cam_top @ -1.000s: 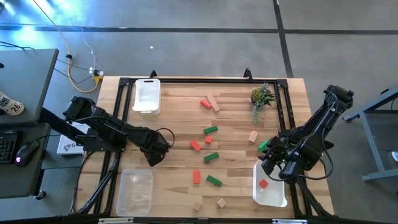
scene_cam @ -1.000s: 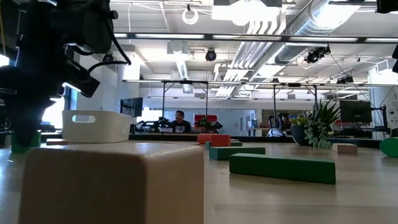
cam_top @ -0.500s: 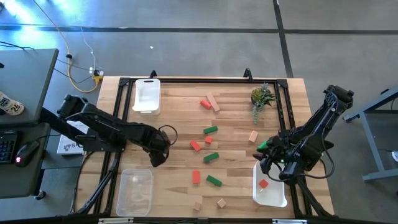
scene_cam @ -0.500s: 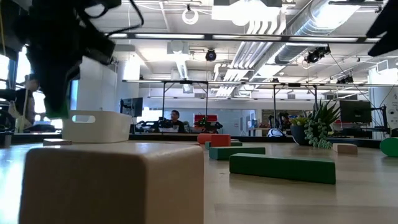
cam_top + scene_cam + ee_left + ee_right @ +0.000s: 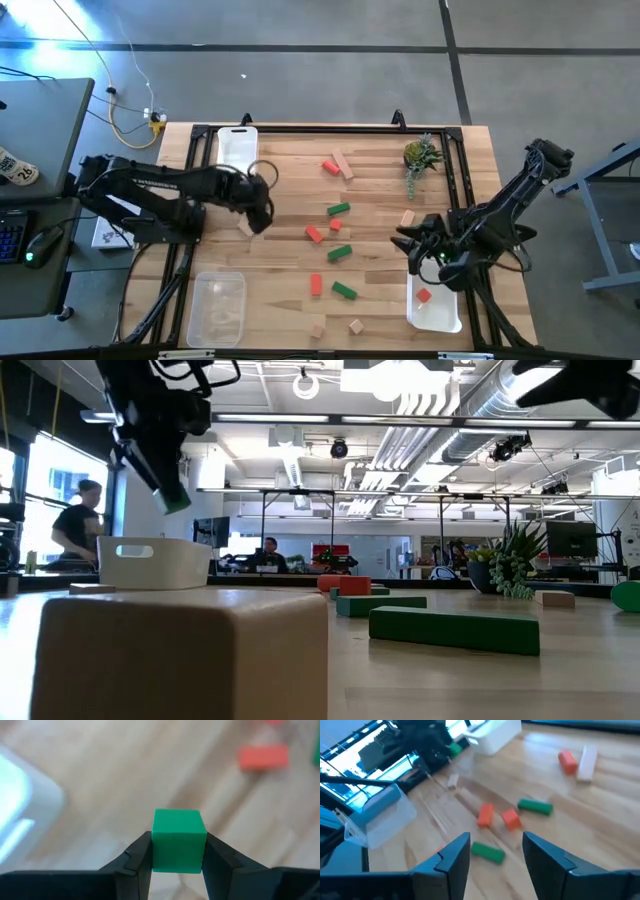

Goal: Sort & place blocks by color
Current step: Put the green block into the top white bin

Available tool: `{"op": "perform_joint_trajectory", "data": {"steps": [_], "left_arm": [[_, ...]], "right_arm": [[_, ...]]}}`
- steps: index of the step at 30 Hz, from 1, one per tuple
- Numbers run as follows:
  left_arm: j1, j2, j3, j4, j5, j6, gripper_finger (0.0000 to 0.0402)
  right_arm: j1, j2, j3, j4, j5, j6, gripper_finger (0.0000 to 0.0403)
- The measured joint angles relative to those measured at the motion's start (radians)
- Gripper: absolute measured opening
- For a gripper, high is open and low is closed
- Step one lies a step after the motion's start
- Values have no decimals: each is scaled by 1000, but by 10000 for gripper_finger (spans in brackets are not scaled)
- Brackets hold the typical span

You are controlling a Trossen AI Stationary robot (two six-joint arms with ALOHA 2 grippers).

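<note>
My left gripper (image 5: 258, 212) hangs above the table's left half, near the far-left white tray (image 5: 236, 152), shut on a green cube (image 5: 179, 840), which the low view also shows (image 5: 176, 500). My right gripper (image 5: 405, 243) hovers open and empty (image 5: 495, 855) at the table's right, beside the near-right white tray (image 5: 440, 315), which holds a red block (image 5: 424, 295). Red, green and tan blocks lie flat mid-table, among them a green bar (image 5: 338, 209), a red block (image 5: 314, 234) and a tan block (image 5: 245, 228) just under my left gripper. My left gripper pinches the green cube by two opposite sides (image 5: 156, 845) between its two fingers (image 5: 141, 854). The cube's far end sticks out past the fingertips. The fingers slant steeply down from above. The cube is lifted well clear of the table.
A clear tray (image 5: 217, 308) sits at the near left. A small potted plant (image 5: 420, 155) stands at the far right. Two tan blocks (image 5: 355, 326) lie by the near edge, one of them large in front of the low camera (image 5: 180, 650). A black frame rims the table.
My left gripper has risen with the green cube and swung toward the far edge and the far-left white tray, tipping as it went; the cube hangs higher above the table. A tan block now shows where the gripper was. My right gripper has shifted toward the table's left and tipped up toward level.
</note>
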Motion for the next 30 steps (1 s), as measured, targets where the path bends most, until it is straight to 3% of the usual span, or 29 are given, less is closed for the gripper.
{"op": "perform_joint_trajectory", "data": {"steps": [8, 20, 25, 30], "left_arm": [[207, -13, 0, 0, -48, 28, 114], [511, -13, 0, 40, -26, 157, 115], [614, -13, 0, 43, -5, 164, 115], [685, -13, 0, 42, 15, 164, 115]], "right_arm": [[-133, 0, 0, 191, -28, -334, 167], [-378, 0, 0, 284, -101, -611, 167], [-513, 0, 0, 399, -193, -783, 167], [-646, 0, 0, 440, -282, -847, 167]]}}
